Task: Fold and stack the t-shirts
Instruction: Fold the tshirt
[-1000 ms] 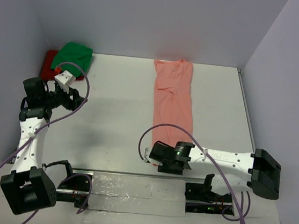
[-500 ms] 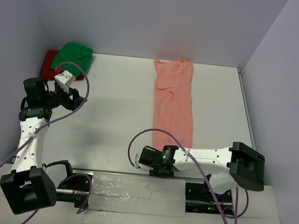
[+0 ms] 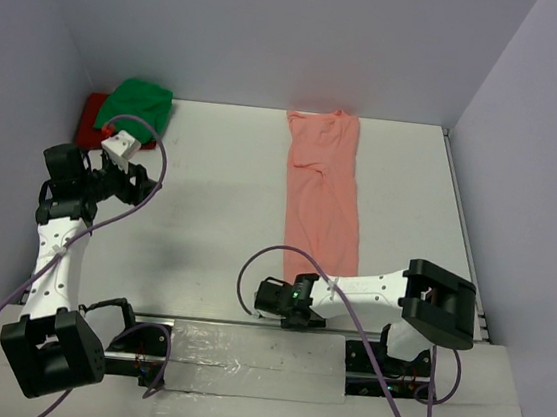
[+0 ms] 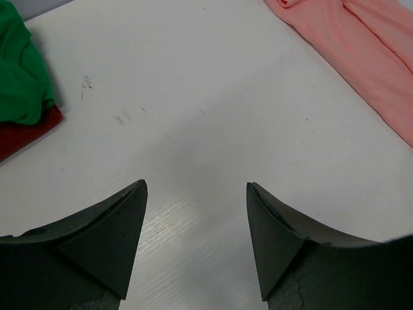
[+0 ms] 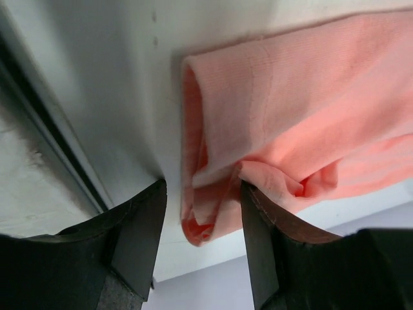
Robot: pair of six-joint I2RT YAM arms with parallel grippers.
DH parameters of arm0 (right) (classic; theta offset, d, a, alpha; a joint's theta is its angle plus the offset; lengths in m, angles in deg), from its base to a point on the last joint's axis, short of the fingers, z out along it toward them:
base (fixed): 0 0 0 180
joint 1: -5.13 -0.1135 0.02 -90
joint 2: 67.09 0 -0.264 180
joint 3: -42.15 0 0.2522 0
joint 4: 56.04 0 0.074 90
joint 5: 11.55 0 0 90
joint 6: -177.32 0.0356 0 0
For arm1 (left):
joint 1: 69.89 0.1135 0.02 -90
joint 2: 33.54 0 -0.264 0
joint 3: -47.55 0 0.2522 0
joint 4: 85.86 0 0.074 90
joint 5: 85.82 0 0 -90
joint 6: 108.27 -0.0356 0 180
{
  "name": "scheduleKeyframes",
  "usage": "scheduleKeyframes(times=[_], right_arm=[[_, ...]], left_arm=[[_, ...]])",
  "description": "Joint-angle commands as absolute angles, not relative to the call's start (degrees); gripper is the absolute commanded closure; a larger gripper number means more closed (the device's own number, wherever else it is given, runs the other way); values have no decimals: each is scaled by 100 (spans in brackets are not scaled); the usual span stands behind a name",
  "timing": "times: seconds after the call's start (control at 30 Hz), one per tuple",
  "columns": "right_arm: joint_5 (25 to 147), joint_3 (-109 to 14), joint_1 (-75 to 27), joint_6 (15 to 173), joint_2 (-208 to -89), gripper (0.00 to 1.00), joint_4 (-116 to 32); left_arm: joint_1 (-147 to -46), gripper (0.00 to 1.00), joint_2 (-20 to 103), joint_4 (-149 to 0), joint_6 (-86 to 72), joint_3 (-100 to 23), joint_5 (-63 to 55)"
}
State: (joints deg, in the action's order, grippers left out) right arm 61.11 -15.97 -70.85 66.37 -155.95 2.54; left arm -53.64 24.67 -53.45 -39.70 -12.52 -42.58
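Note:
A salmon-pink t-shirt lies as a long folded strip running from the back wall toward the near edge. Its near-right corner sits between the fingers of my right gripper. The jaws stand apart; the right finger touches the cloth and a gap shows on the left. A bright green t-shirt rests on a red t-shirt in the back-left corner. My left gripper hovers open over bare table, near that pile, holding nothing.
Lilac walls close the table on the left, back and right. A foil-covered plate and a dark rail run along the near edge, close behind the right gripper. White tabletop lies between the pile and the pink shirt.
My right arm lowered toward the table until its fingers came round the pink shirt's near-right corner, and the jaws narrowed slightly. The left arm stayed still.

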Motion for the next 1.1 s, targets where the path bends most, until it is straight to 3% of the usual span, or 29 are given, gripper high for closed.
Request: scheduleKeyframes(times=[0.0, 0.23, 0.37, 0.43, 0.5, 0.53, 0.6, 0.93, 1.0, 1.07], right_arm=[[5930, -1362, -7124, 6649, -15735, 43, -351], [5911, -1371, -7116, 6754, -15780, 46, -449], [5946, -1362, -7116, 6781, -15700, 46, -440], [5903, -1344, -7116, 6789, -15639, 46, -475], [5929, -1353, -7107, 6781, -15595, 46, -458], [5920, -1362, -7107, 6781, -15595, 46, -458], [5911, -1388, -7116, 6807, -15612, 46, -423], [5885, -1380, -7028, 6798, -15560, 46, -405], [5876, -1380, -7028, 6807, -15533, 46, -405], [5850, -1380, -7028, 6816, -15507, 46, -396]], left_arm=[[-5328, 28, 2429, -5663, -3954, -1254, -4232], [-5319, 29, 2463, -6410, -3436, -814, -4003], [-5319, 34, 2482, -8931, -1665, 210, -3161], [-5328, 32, 2306, -9974, -1144, 695, -2827], [-5660, 18, 2437, -11058, -1150, 1163, -2491], [-5784, 13, 2586, -11251, -1167, 1225, -1725], [-5855, 6, 3198, -11507, -1150, 1182, -1630], [-5934, 1, 4818, -14358, -702, 1997, -1348], [-6405, 1, 4759, -14060, -1312, 2007, -1123], [-6785, 1, 4994, -14669, -1493, 2208, -744]])
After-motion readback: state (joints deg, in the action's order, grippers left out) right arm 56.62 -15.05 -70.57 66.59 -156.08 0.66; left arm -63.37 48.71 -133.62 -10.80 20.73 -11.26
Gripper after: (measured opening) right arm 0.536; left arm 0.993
